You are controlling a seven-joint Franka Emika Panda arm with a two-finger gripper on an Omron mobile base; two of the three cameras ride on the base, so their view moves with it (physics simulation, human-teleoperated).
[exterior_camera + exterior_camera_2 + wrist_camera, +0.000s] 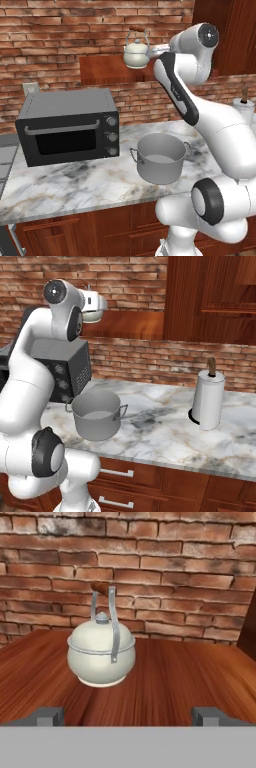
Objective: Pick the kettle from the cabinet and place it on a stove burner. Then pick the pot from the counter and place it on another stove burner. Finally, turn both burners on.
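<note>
My gripper (129,716) is wide open, holding nothing. Kettle (101,656) sits upright straight ahead, slightly left of center, on the cabinet (190,677) ledge, handle arching front-to-back.

Your kettle (101,654) sits upright on the cabinet (165,682) ledge, ahead of the spread jaws and a little to their left in the hand view, apart from both tips. It is small, round and cream-white, with a knobbed lid and an arched wire handle standing up, topped by a reddish-brown wooden piece. Behind it you see the brick wall. The pot (161,157) stands upright on the counter (75,182), well below the jaws: wide, grey brushed metal, open-topped, with a small loop handle on each side. You can see the counter's white marble with grey veins around it.
</note>
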